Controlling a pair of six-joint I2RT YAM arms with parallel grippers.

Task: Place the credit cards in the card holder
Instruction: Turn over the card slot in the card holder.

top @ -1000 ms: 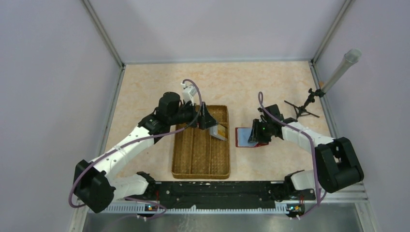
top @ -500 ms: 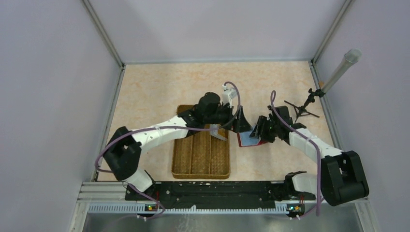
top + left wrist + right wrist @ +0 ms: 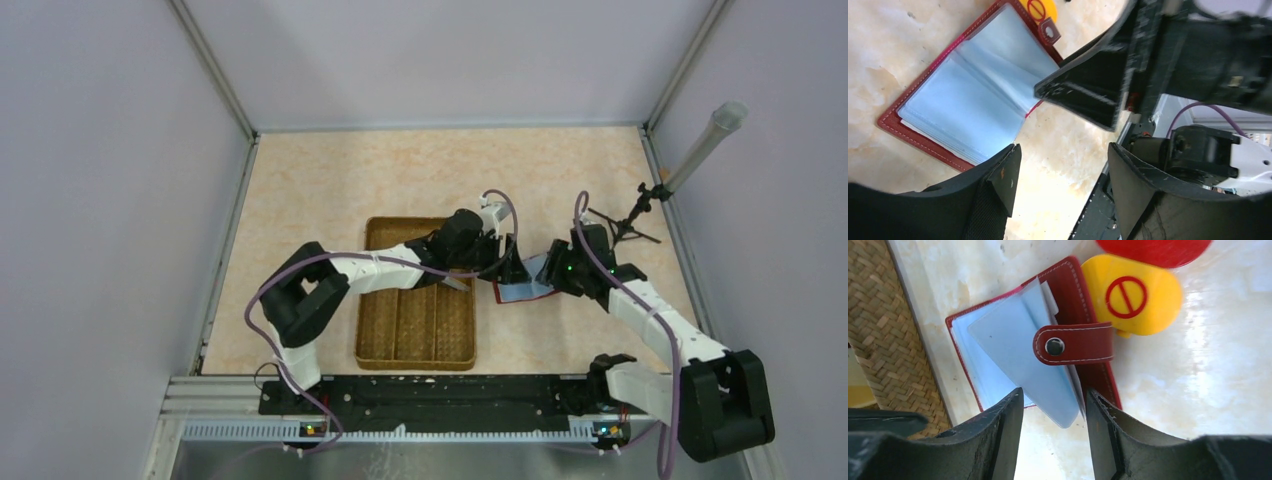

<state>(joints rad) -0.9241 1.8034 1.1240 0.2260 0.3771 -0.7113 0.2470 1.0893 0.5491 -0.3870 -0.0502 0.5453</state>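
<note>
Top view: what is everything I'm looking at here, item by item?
tray: one, brown woven, middle of the table
card: at least one, grey, in the tray's right side; I cannot tell if there are more
card holder: one, dark red with pale blue sleeves, lying open just right of the tray
tag: one, yellow with a red barred circle, beside the card holder
disc: one, red, next to the tag
stand: one, black, at the table's right edge
tube: one, grey, on the stand
table: one, beige
left gripper: one, black, open, at the card holder's edge
right gripper: one, black, open, above the card holder
</note>
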